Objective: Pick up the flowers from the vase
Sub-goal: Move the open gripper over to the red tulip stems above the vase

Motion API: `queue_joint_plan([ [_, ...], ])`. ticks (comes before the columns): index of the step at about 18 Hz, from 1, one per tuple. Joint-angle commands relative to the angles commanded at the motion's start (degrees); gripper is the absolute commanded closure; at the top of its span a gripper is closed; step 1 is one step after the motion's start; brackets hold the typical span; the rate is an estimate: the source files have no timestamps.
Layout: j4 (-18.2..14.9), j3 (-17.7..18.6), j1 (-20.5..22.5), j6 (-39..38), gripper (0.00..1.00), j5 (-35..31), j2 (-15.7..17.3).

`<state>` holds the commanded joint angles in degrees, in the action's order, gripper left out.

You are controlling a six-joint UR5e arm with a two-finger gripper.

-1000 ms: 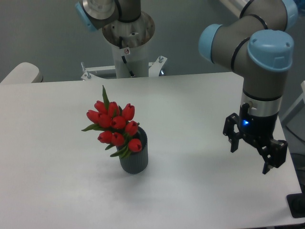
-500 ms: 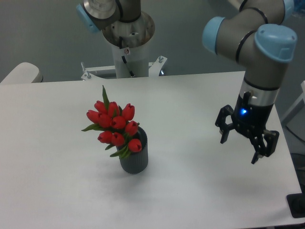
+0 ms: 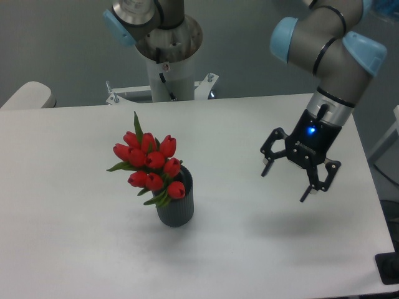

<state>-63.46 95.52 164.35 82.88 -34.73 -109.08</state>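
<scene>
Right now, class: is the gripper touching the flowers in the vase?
Apart. The fixed camera shows bare table between the open gripper, hanging to the right, and the flowers in the vase.

Even, soft overhead light on a white table. Faint blurred shadows lie beneath the vase and gripper. Slightly grainy picture, no harsh glare; a blue light glows above the gripper.
</scene>
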Motion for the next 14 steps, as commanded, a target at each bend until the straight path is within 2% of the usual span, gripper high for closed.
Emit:
queue_joint_plan([
  [4, 0.3, 6.1, -0.3, 0.0, 0.0, 2.3, 2.4],
  [7, 0.4, 7.9, -1.1, 0.2, 0.0, 3.2, 3.8],
  [11, 0.4, 8.5, -3.4, 0.5, 0.0, 3.0, 5.1],
  [14, 0.4, 11.1, -4.7, 0.9, 0.0, 3.1, 6.7],
])
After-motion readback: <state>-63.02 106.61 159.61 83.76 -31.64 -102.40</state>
